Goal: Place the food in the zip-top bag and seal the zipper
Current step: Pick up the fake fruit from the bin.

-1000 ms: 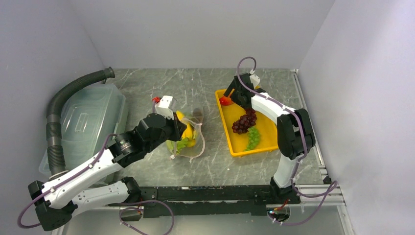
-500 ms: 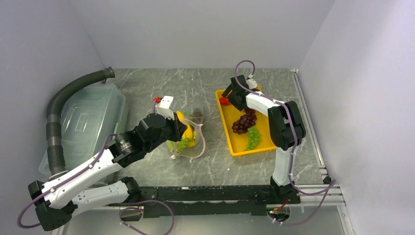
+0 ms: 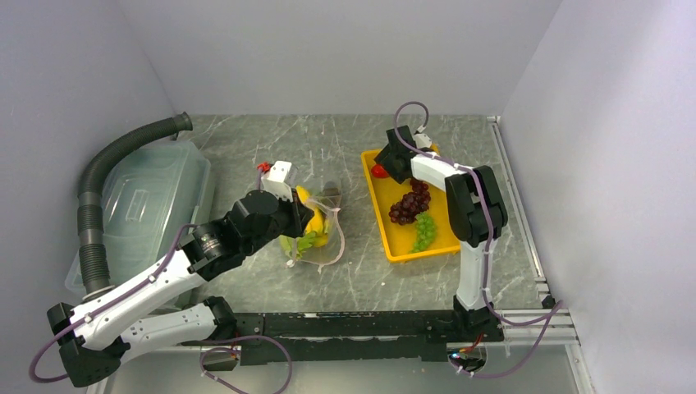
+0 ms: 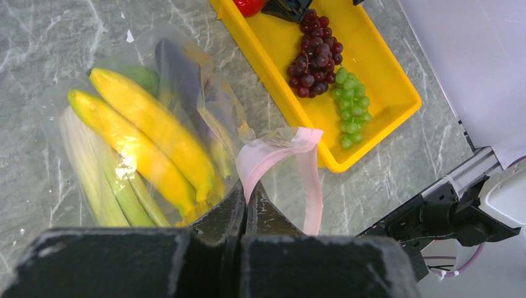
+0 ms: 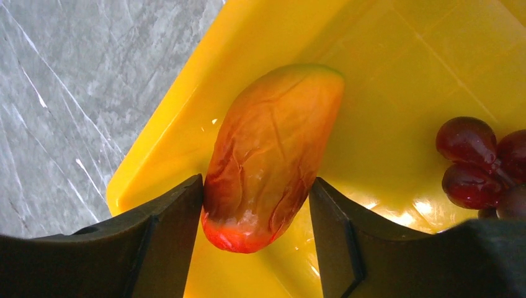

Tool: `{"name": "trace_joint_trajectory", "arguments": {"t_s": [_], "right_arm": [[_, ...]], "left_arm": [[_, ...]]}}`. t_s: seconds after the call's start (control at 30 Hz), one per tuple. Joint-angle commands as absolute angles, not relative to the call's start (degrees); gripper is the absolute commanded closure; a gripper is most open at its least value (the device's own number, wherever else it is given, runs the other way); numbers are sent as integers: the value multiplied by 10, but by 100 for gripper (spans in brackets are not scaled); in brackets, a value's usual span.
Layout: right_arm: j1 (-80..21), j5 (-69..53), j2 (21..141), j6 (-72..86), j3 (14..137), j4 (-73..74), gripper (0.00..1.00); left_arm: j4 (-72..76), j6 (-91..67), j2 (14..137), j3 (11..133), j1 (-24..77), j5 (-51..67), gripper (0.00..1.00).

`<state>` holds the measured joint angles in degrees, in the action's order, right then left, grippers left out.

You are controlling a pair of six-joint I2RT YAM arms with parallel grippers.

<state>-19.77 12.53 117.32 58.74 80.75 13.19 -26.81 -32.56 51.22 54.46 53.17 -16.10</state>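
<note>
Right wrist cam: right gripper (image 5: 255,189) is on the red-orange fruit (image 5: 273,155), jaws closing around it. Fruit lies in a corner of the yellow tray (image 5: 397,81). Dark grapes (image 5: 477,161) are cut off at frame edge.

Left wrist cam: left gripper (image 4: 245,202) has jaws together, pinching the pink zipper (image 4: 279,146) of the zip-top bag (image 4: 80,81), which sits on the table (image 4: 37,37) beside the tray. Thru the plastic: bananas (image 4: 149,136) and leek (image 4: 93,180) are clear, eggplant (image 4: 177,68) is blurred by crinkles, and the green round fruit (image 4: 142,77) is mostly hidden behind the bananas. Green grapes (image 4: 350,105) are in the tray w/ the dark ones.
</note>
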Motion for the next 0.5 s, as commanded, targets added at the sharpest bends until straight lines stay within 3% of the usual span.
{"name": "trace_joint_trajectory", "arguments": {"t_s": [0.0, 0.3, 0.47], "right_arm": [[-191, 138, 1167, 594, 815, 105, 40], [-189, 138, 1098, 558, 767, 84, 70], [-190, 132, 1045, 510, 754, 93, 76]], "left_arm": [[-233, -320, 506, 557, 530, -156, 100], [-231, -328, 505, 551, 530, -160, 100], [-232, -334, 509, 548, 530, -165, 100]]}}
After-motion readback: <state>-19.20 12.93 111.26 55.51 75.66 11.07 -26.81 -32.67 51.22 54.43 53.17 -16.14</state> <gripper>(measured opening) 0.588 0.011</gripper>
